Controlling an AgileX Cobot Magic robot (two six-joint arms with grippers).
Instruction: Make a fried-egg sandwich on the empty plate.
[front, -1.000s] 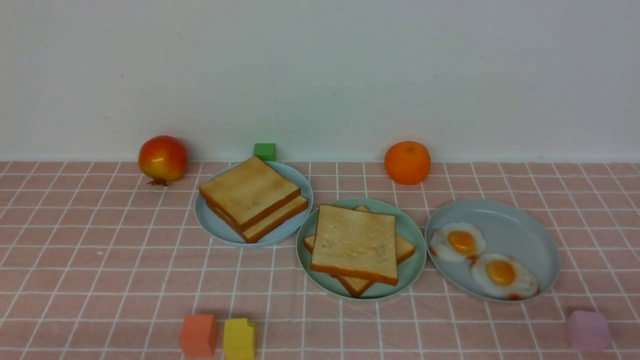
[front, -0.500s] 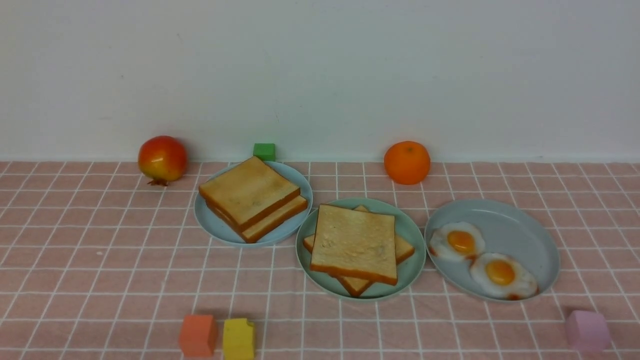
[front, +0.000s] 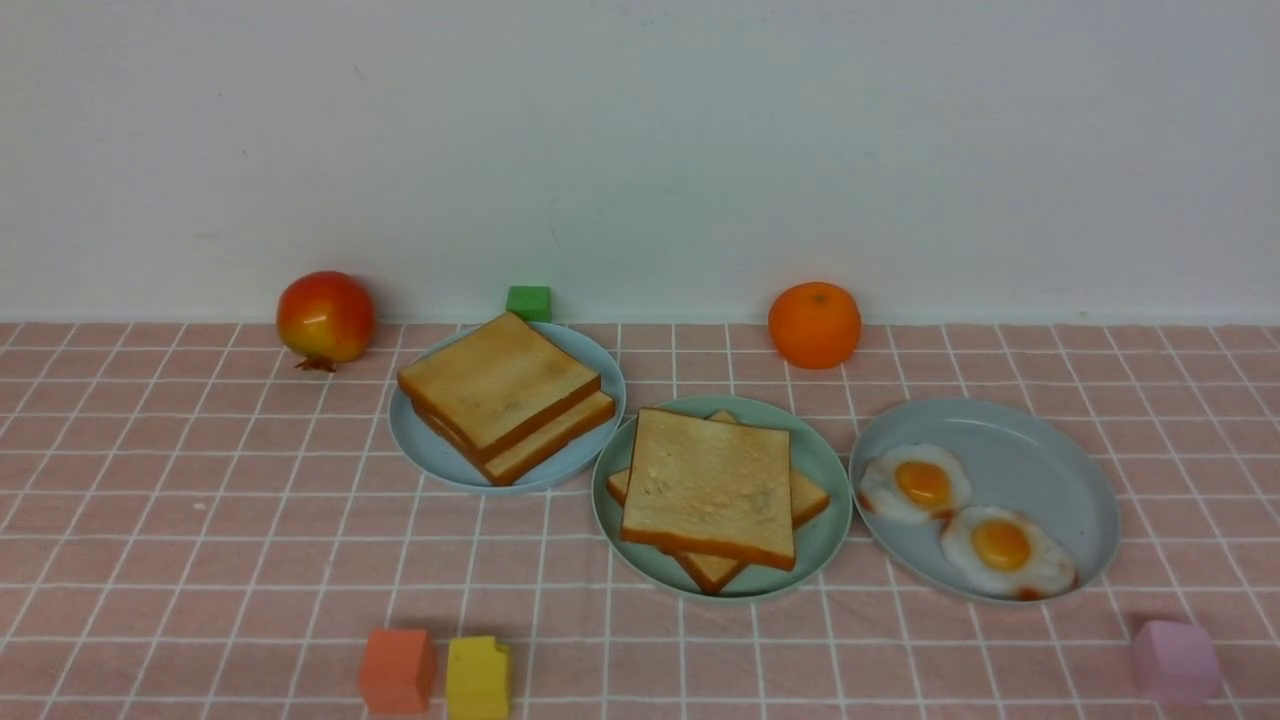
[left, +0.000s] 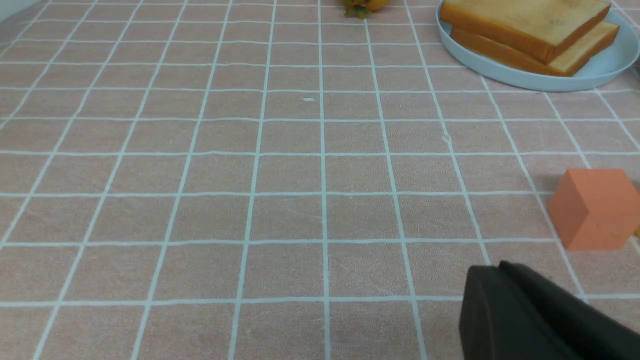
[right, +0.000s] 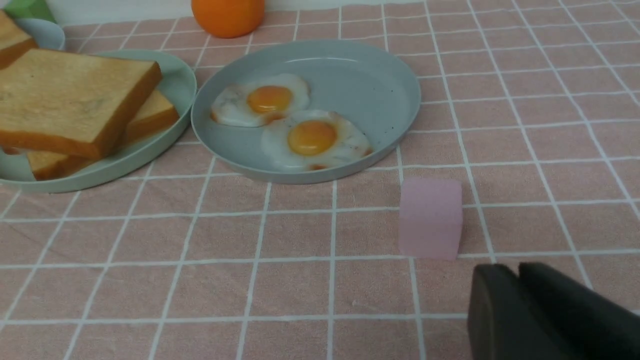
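While the left fingers are pressed together over the worktop (front: 200, 520), the sandwich (front: 712, 490) sits on the green plate (front: 826, 470).

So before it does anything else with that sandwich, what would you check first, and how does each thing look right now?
1. Mint-green plate holds two toast slices: ok.
2. Egg between those slices: cannot tell.
3. Two fried eggs remain on the blue-grey plate: ok.
4. Left gripper holds nothing, jaws together: ok.
5. Right gripper holds nothing: ok; its jaws' state: cannot tell.
6. Pink cube lies close to the right gripper: not ok.
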